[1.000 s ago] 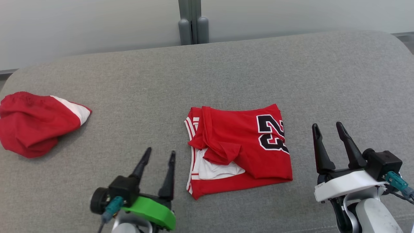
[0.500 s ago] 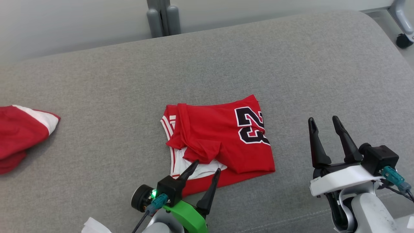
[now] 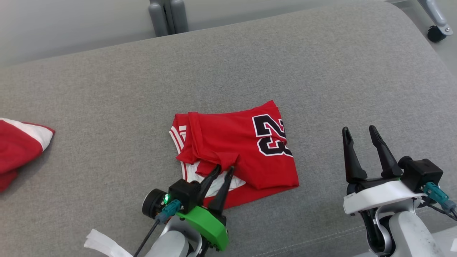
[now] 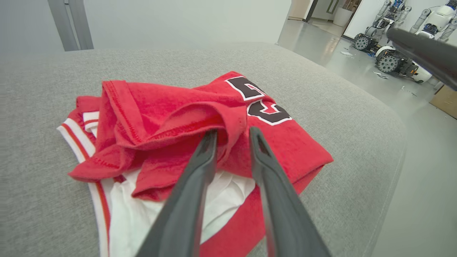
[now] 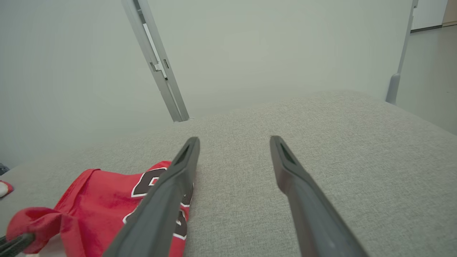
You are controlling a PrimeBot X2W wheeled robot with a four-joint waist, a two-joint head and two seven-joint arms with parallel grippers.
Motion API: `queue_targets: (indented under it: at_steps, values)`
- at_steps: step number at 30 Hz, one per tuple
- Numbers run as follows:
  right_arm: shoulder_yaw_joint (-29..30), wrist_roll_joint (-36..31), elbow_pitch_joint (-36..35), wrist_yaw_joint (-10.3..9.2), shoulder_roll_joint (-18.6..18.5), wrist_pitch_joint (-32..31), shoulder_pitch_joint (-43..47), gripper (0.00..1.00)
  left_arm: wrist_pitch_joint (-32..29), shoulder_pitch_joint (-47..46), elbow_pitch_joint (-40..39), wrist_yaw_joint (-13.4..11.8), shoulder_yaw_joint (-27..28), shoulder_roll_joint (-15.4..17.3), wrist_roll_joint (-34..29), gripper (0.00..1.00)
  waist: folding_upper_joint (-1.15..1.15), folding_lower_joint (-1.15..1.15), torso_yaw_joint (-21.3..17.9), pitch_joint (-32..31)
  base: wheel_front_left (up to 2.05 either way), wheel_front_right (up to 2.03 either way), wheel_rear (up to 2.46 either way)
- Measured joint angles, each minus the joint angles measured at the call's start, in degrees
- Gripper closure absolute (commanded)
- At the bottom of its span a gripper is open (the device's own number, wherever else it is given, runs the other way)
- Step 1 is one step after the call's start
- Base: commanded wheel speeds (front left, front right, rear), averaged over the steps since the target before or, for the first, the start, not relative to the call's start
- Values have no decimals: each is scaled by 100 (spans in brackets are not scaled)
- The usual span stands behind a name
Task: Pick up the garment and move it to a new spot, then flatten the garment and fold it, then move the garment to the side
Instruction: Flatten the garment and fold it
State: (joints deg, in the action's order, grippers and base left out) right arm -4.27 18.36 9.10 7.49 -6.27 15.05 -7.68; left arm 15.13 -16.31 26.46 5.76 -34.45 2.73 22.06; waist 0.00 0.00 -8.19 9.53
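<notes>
Open grey cushion is left around the folded red garment from ten through twelve to three o'clock. At nine o'clock, well apart, passage is bounded by a second red garment, and the near edge at six o'clock is occupied by the left gripper, its fingers set close either side of a raised fold. At four o'clock the right gripper is held clear of it, jaws spread.

The red jersey lay folded into a rough rectangle near the middle of the grey padded surface. Its black, white-edged number faced up at the right. White lining and striped trim showed at its rumpled near-left corner.
</notes>
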Motion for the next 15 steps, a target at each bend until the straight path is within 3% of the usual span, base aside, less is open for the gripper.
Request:
queue_targets:
  at_steps: [12, 15]
  values:
    - [59, -1, 33, 0, 10, 0, 13, 0, 0, 480, -229, 35, 78, 222, -196, 100, 0, 0, 374, -62, 0, 0, 0]
    - [45, 1, 78, 0, 9, 0, 14, 0, 0, 621, -110, 55, 71, 248, -182, 67, 0, 0, 406, -77, 0, 0, 0]
